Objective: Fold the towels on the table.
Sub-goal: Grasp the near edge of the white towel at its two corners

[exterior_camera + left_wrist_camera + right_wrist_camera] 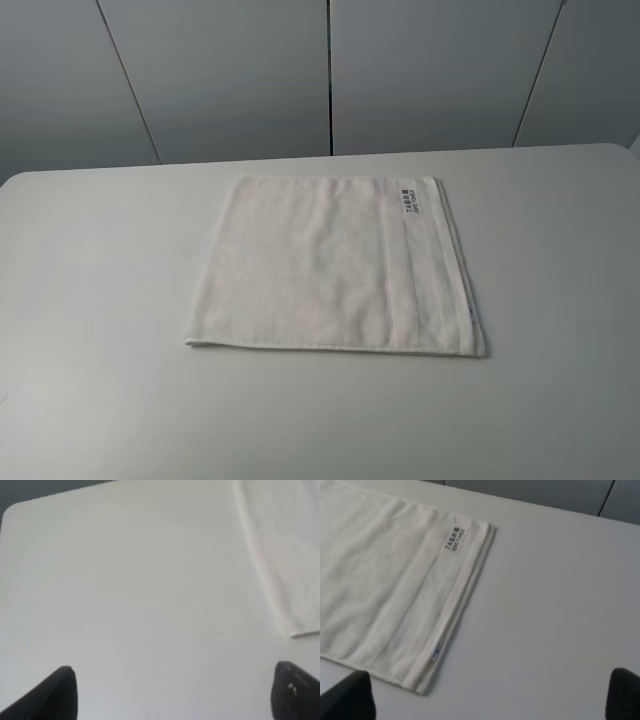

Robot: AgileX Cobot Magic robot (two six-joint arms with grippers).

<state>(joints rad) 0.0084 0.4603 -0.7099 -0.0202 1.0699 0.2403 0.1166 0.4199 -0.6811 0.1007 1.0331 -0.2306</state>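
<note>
Towel [335,265] lies flat mid-table [100,300]. My left gripper [175,680] and right gripper [490,690] hang spread wide over bare table, holding nothing. I think no fold is started; next I must pinch two corners.

Soft white terry-cloth towel [320,265], smooth matte white table [100,300], matte black fingers [55,695]

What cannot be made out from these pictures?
- Label text: too small and blurred in the right wrist and high views.
- Towel in the left wrist view: mostly cut off by the frame edge.
- Left gripper and right gripper: only fingertips show; the high view shows neither.
</note>
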